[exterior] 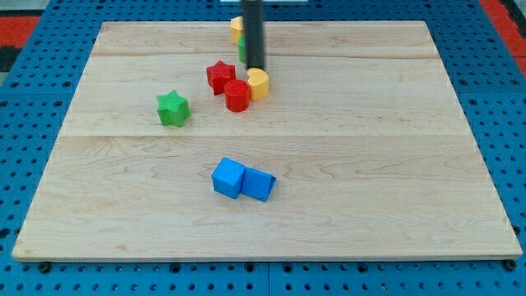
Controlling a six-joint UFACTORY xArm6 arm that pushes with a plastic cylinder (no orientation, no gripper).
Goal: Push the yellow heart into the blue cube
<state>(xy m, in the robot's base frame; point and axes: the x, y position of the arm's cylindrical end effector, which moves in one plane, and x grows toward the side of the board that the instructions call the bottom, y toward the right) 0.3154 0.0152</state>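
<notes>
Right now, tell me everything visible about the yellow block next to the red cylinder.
The yellow heart is a small, glossy, plastic-looking block, lying flat on the wooden board, in its upper middle. Its lobed outline is only roughly discernible. Its left side touches the red cylinder; the red star sits further left. My tip rests just above it in the view, at its top edge, apparently in contact. The blue cube lies well below.

- The small yellow heart-shaped block [259,84] lies flat near the board's top centre, touching a red block on its left.
- The blue cube [228,178] sits well below it, touching another blue block.
</notes>
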